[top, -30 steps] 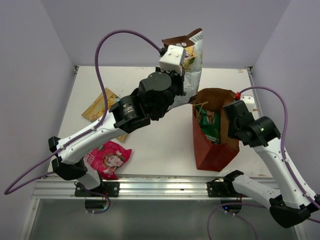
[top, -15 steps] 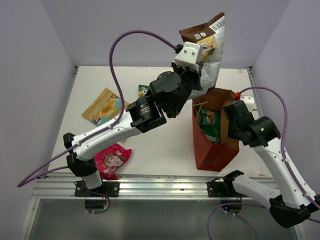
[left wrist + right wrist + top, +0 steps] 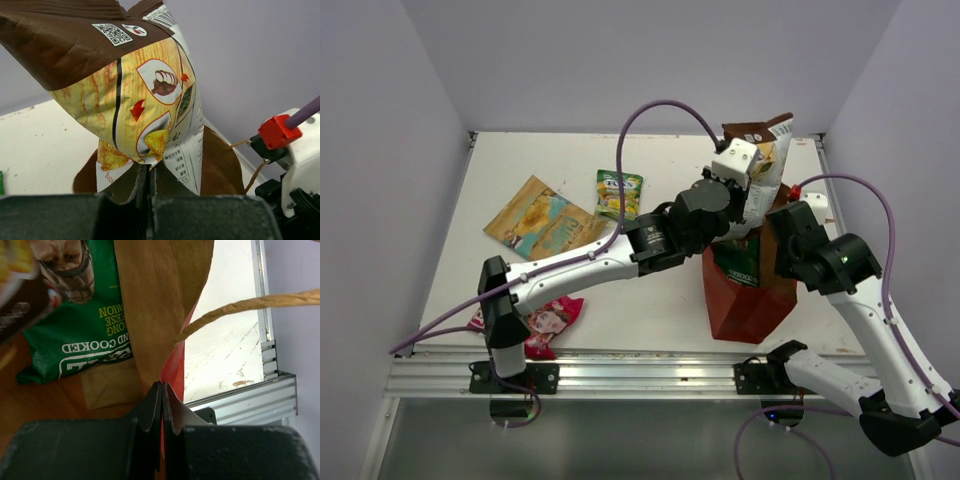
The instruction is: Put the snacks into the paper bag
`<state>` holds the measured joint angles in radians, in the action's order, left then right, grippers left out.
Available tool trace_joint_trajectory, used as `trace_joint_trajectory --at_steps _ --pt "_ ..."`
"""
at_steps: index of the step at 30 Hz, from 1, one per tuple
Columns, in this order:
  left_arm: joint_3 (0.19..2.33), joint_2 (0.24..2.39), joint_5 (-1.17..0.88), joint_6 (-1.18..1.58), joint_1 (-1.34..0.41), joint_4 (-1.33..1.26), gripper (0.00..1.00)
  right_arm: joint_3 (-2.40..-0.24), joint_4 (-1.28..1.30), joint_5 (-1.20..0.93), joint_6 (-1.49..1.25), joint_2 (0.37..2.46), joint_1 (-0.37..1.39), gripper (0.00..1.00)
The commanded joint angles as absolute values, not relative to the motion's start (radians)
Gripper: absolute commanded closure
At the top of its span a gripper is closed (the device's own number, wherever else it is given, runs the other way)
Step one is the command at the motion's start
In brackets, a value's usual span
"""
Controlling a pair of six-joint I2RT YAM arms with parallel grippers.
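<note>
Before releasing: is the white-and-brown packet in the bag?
Not fully. The white-and-brown packet sticks up above the rim of the paper bag, clamped in the left hand.

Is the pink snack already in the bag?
No, the pink packet lies on the table, well left of the paper bag.

A flat white rectangular table, faintly scuffed, stands enclosed by plain pale lavender walls on its left, far and right sides. A ribbed aluminium rail lines its near edge, above a dull grey surface. The light is soft and even.
</note>
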<state>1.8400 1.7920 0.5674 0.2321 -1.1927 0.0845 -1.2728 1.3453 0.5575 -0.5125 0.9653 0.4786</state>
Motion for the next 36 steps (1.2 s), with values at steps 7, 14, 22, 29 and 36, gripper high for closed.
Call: trace_joint_trajectory --at_steps 7,14,22,29,36 --pt "1.938 1.922 0.528 0.342 -1.198 0.078 1.00 -1.262 1.361 0.534 -0.525 0.948 0.480 1.00" --pt "2.028 2.036 0.520 0.429 -1.200 0.239 1.00 -1.267 1.371 0.540 -0.528 0.940 0.480 1.00" --pt "1.921 1.921 0.532 0.655 -1.247 0.472 1.00 -1.269 1.367 0.551 -0.526 0.942 0.480 1.00" --pt "2.034 1.991 0.379 0.666 -1.249 0.613 0.94 -1.266 1.356 0.531 -0.526 0.950 0.480 1.00" --pt "1.961 1.792 0.722 0.427 -1.267 0.393 0.06 -1.276 1.382 0.552 -0.531 0.930 0.480 1.00"
